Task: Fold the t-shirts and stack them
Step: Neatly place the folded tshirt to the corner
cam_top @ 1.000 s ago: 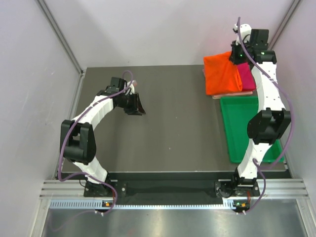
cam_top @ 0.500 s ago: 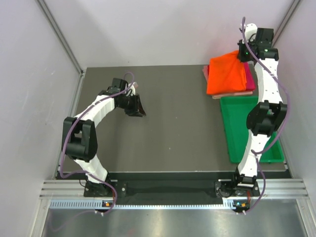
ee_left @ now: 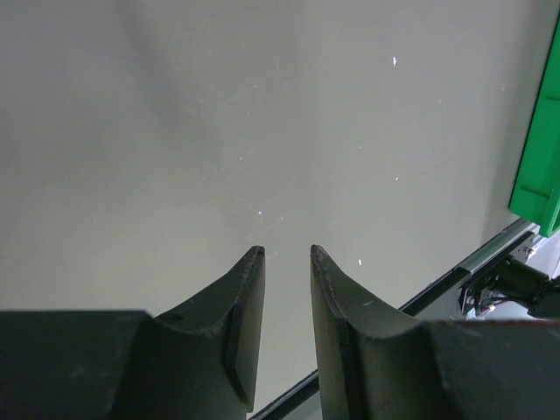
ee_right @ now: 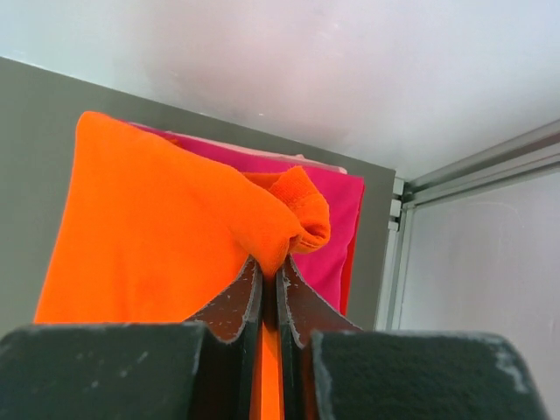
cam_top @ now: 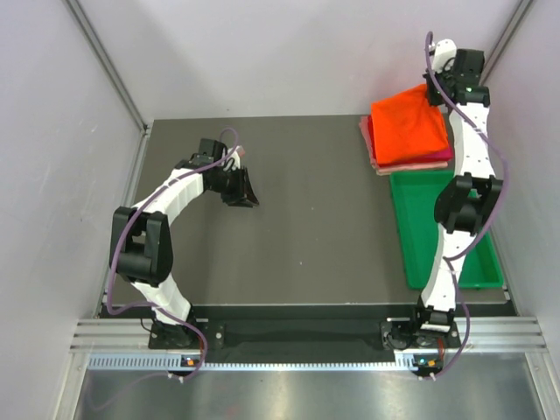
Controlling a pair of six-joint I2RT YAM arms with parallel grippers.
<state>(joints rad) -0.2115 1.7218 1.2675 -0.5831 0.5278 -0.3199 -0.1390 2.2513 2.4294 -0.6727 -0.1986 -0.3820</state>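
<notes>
Right jaws were pinched shut on a bunched-up corner of the orange t-shirt [ee_right: 157,219]. That corner was at the far side of the shirt, close to the back wall. The right arm [cam_top: 468,149] reached out long to the far right corner of the desk [cam_top: 315,201].

The orange t-shirt lay spread on top of a pile there. Under it was the magenta t-shirt [ee_right: 328,236], which peeked out on the right side. At the very bottom was the pale pink t-shirt [cam_top: 394,168], and only its thin edge showed. The pile sat just behind the green tray [cam_top: 407,219], on the side far from the arms.

Left jaws were a little bit open, with a small gap between them, and they held nothing. They pointed down at the bare desk. The left arm [cam_top: 175,188] was bent over the left part of the desk, well apart from the shirts.
</notes>
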